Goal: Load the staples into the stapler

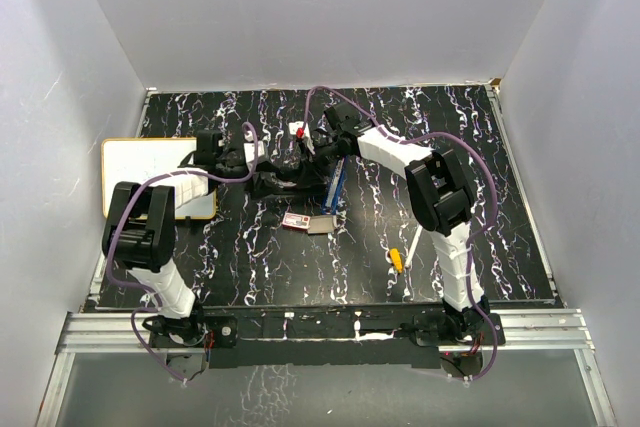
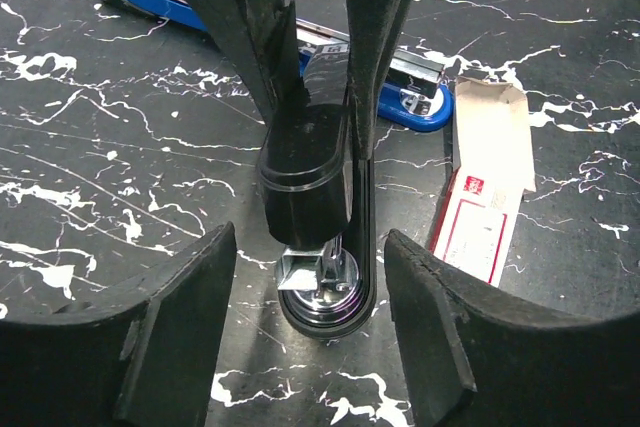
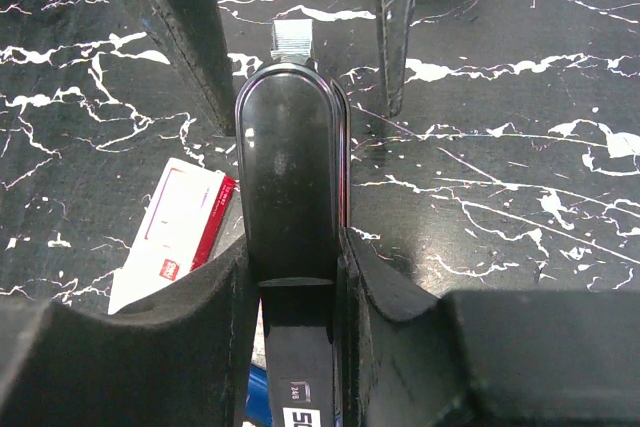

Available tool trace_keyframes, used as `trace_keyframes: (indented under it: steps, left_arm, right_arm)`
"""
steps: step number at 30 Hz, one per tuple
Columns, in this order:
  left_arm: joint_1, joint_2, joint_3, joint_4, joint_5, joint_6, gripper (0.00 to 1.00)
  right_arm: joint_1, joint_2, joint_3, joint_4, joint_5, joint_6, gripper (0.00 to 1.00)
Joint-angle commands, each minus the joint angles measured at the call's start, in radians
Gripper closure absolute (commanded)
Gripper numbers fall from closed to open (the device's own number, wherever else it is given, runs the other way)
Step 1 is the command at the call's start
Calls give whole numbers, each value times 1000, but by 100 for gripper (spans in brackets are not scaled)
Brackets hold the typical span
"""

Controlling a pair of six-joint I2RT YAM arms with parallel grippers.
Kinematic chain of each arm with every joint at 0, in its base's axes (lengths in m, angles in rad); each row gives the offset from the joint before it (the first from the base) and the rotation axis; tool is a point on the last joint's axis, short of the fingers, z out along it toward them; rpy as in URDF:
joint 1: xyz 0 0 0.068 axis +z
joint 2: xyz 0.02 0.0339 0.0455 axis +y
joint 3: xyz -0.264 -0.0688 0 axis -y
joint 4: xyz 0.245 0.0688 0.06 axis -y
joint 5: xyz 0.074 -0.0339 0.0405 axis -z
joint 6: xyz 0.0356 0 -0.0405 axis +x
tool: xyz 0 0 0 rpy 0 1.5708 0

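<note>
Two staplers lie on the table (image 2: 120, 127). The blue stapler (image 2: 425, 112) sits off to one side, and the black stapler (image 3: 290, 167) is the one I am working on. My right gripper (image 3: 295, 247) is clamped on its sides, fingers pressed against the body. My left gripper (image 2: 310, 247) straddles the nose of that stapler from the opposite end, jaws apart with a gap showing, so it grips nothing. The box of staples (image 2: 480, 197) lies flat just beside the black stapler, tan tray showing at one end, untouched. I judge the step to be opening the stapler, with no staples picked up yet. Next, one gripper should pin the base while the other lifts the top, without letting the stapler slide.
</note>
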Motion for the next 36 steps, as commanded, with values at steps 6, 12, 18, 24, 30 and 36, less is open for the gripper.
trace_keyframes:
  steps: [6,12,18,24,30,36]
  left_arm:
    - [-6,19,-22,30,88,18,55]
    - [-7,17,-76,163,81,-65,74]
    - [0,10,-101,210,71,-89,100]
    - [36,-8,-129,224,67,-82,100]
    - [78,-27,-136,142,56,12,100]
    - [116,-29,-120,64,50,90,100]
  right_arm:
    - [-2,-72,17,41,-76,-13,92]
    - [-1,-75,5,53,-81,-7,92]
    - [-5,-90,3,61,-94,-4,92]
    - [-53,-127,-22,124,-160,74,92]
    - [-125,-200,-123,210,-205,137,92]
    - [-207,-300,-298,358,-232,196,92]
